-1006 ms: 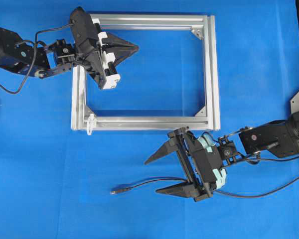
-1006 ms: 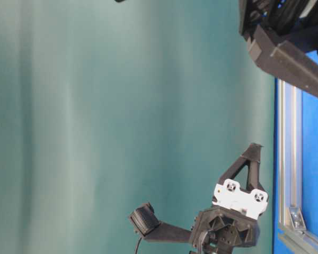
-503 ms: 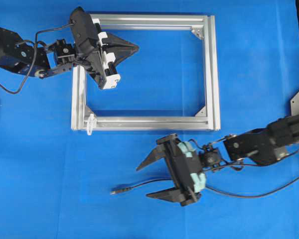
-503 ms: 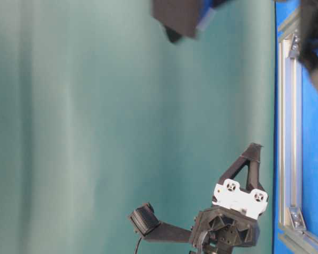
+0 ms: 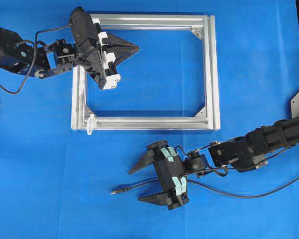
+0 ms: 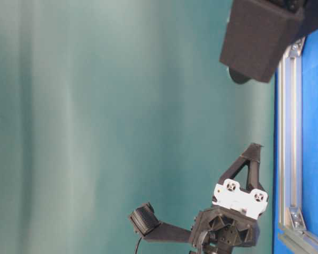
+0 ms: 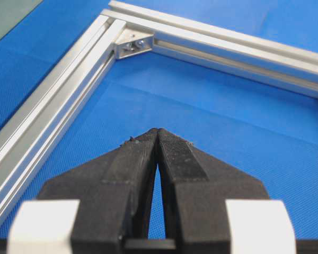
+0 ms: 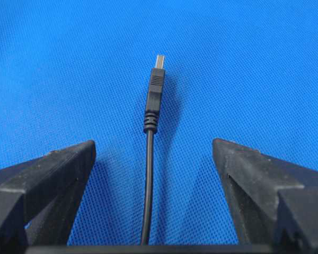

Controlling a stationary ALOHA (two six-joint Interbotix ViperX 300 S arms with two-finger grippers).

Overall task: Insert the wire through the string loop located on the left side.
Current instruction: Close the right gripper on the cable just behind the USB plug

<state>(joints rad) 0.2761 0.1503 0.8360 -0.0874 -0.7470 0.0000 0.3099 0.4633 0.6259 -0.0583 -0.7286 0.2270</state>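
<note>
Now the right gripper point(image 5: 142, 184) has its jaws spread wide, one on each side of the wire point(image 8: 149, 174), which lies flat on the blue cloth point(image 5: 50, 199) with nothing holding it. Its plug tip point(image 5: 114, 191) points away from the gripper, just past the fingertips point(image 5: 131, 171). Risk one: the cable is so thin that if the jaws close too high above the cloth they could meet over it and come up empty. Risk two: a grip far back from the plug would leave a floppy end, hard to aim. The string loop point(image 5: 90, 123) sits well away from the wire, on the near left corner of the silver frame point(image 5: 209, 74), and it is small, so a drooping tip could simply push it aside. The left gripper point(image 7: 158, 132) is pressed shut on nothing, hanging over the frame's far left corner, offering the loop no support.
</note>
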